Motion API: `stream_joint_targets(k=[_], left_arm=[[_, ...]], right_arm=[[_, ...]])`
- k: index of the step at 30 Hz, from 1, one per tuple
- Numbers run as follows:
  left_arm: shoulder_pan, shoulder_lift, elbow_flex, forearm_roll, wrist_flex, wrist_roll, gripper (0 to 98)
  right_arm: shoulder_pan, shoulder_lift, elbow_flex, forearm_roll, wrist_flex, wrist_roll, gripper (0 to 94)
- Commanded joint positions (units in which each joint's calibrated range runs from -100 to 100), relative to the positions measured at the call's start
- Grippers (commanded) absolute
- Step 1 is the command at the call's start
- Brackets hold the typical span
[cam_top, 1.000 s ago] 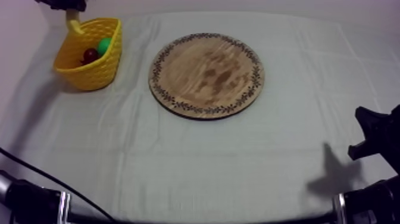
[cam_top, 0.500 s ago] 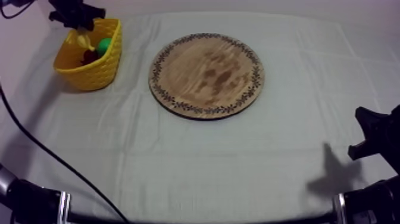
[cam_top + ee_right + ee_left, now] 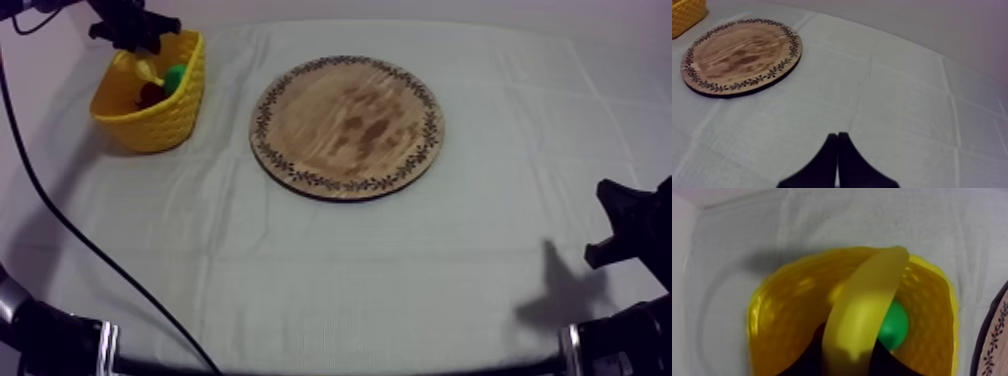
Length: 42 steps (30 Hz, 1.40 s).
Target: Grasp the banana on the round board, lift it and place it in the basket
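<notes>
Status: place step in hand, release not yet done. Right jaws are parked to the near right of the wooden board, well apart from it. They are pressed together into a narrow wedge with nothing between them. Idle, and I see no role for them in this step.

Board is bare, with no fruit on it. Open table lies all round it, widest on its near side.

Yellow basket stands off the board's left edge toward the far side, near but not touching. Left jaws hang over the basket's far rim, closed round one end of the banana. The free end points down into the basket, by the red and green fruit; I can't tell whether it touches them. Green toy fruit sits in the basket just beside the banana, with the small red fruit also inside.

Next move as I read it: open the jaws and let the banana drop. The tip looks to be inside the rim already, so no need to nudge toward the basket's middle first; then lift straight up.

Room: table edge runs close to the basket on the side away from the board. The board side is open, so retreat that way.
</notes>
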Motion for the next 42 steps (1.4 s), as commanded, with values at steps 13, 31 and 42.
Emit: stream_joint_targets(k=[13,31,42], left_arm=[[0.1,-1.0,-0.5,-0.85,0.5,4.0,76.1],[-1.7,-16.5,4.3,0.25,-6.3,4.0,36.5],[-2.5,-38.7,15.7,2.49,-8.5,0.8,7.0]], right_arm=[[0.0,0.0,0.0,0.0,0.0,0.0,0.3],[0.0,0.0,0.0,0.0,0.0,0.0,0.3],[0.0,0.0,0.0,0.0,0.0,0.0,0.3]])
